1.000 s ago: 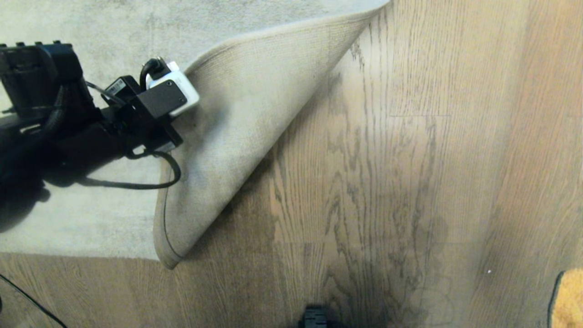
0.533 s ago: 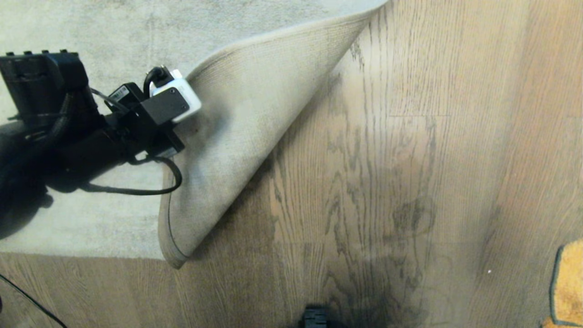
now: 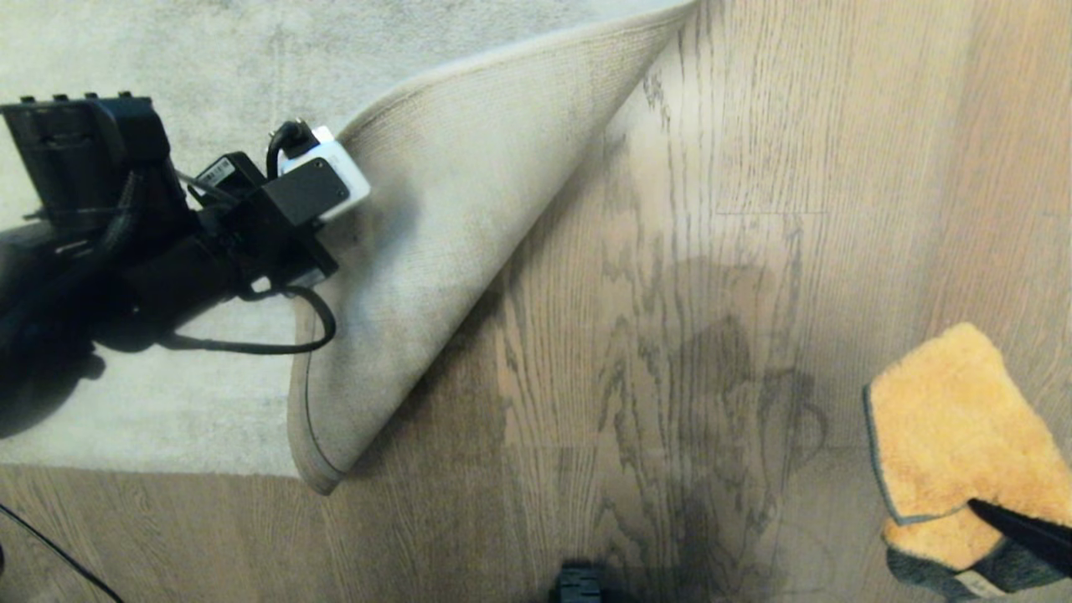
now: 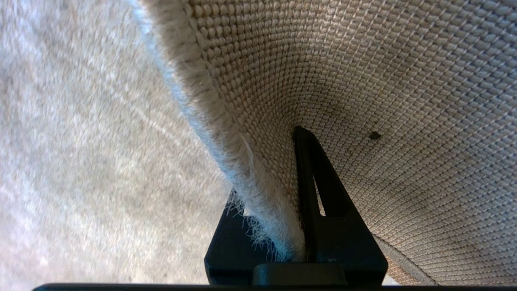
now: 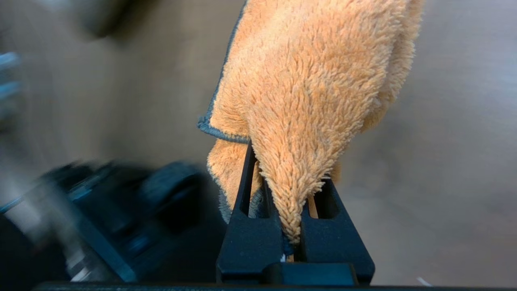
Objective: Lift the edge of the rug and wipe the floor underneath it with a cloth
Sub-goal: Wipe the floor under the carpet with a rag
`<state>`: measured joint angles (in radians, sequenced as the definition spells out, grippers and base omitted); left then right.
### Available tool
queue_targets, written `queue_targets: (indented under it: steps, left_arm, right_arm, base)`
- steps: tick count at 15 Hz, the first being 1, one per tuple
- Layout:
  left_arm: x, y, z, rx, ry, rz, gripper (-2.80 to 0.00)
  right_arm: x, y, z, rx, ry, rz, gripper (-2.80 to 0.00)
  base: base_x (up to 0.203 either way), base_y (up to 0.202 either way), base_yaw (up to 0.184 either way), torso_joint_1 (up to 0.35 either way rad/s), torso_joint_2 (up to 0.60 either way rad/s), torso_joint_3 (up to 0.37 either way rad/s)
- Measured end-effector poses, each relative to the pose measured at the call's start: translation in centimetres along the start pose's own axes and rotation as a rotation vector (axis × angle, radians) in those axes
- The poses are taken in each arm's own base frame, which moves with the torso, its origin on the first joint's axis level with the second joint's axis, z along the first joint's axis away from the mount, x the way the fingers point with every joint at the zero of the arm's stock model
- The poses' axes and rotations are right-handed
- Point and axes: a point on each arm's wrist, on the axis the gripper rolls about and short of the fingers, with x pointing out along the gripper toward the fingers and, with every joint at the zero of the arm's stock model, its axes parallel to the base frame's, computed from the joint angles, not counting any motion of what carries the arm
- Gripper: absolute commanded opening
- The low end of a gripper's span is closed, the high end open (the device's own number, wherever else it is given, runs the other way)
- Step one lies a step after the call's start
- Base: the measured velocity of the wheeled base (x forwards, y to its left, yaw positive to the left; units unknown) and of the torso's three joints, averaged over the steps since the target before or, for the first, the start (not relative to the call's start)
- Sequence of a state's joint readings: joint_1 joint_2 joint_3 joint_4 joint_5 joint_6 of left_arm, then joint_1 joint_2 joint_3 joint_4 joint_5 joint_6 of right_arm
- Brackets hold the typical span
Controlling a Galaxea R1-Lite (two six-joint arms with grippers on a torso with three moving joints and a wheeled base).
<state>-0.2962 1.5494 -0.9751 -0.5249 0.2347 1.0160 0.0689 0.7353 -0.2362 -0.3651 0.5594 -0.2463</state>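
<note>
A: Left side status?

B: Left gripper (image 4: 282, 190) is pinching the rug edge (image 4: 242, 161) — one finger on the woven beige backing, the other behind the pile side. In the head view the corner is folded back over the rug (image 3: 167, 50), backing facing up, fold running diagonally from the top of frame down to a rounded tip near the floor (image 3: 670, 251).

A: Floor under it exposed?

B: Yes, brown wood-grain planks show bare right of the fold, with darker grain lines and a shadowed patch in the middle.

A: Right arm?

B: Right gripper (image 5: 293, 226) is closed on the cloth (image 5: 315, 89) — fingers clamp a bunched end, the orange fuzzy body sticks out past the tips, dark grey hem visible. Head view puts the cloth (image 3: 955, 435) at lower right over the planks, well apart from the lifted corner. It doesn't touch the floor.

A: Anything else in frame?

B: A small black part (image 3: 578, 584) at the bottom edge, and a thin black cable (image 3: 50, 544) at lower left.
</note>
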Motion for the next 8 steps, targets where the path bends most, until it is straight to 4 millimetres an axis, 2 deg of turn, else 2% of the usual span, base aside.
queue_targets:
  steps: [4, 8]
  left_arm:
    - [0.2, -0.2, -0.1, -0.005, 0.022, 0.005, -2.80]
    - [0.5, -0.4, -0.2, -0.003, 0.044, 0.008, -2.80]
  right_arm:
    - [3.0, 0.5, -0.8, 0.014, 0.086, 0.248, -2.80]
    - [6.5, 0.7, -1.3, 0.003, 0.132, 0.359, -2.80]
  base:
    - [0.000, 0.000, 0.000, 0.000, 0.00, 0.000]
    - [0.000, 0.000, 0.000, 0.000, 0.00, 0.000]
